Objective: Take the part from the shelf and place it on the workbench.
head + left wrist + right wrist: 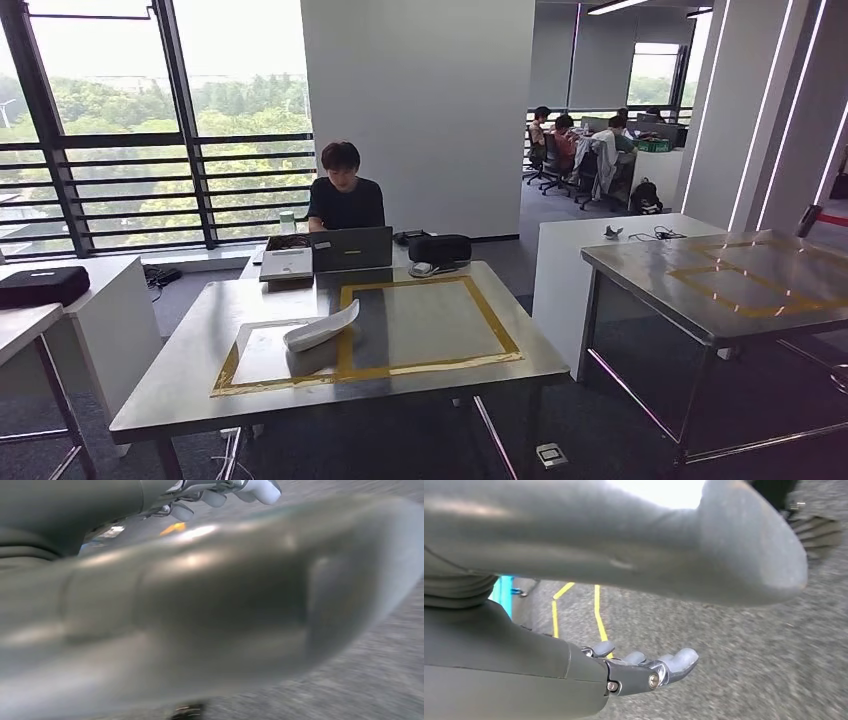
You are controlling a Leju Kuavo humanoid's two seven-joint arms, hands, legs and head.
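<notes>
A white curved part (pixel 321 328) lies on the steel workbench (pixel 190 350), across the yellow tape border between two marked rectangles. In the left wrist view my left hand (pixel 200 605) hangs over grey carpet, its thick thumb close to the lens and its fingers (pixel 225 492) spread, holding nothing. In the right wrist view my right hand (pixel 614 672) also hangs over the floor, with its thumb (pixel 724 540) held apart from the fingers (pixel 674 662) and nothing between them.
A person (pixel 344 195) sits behind the workbench at a laptop (pixel 350 248), with a black bag (pixel 439 247) beside it. A second steel table (pixel 720 285) with yellow tape stands to the right. A white desk (pixel 100 300) with a black case (pixel 42 285) stands to the left.
</notes>
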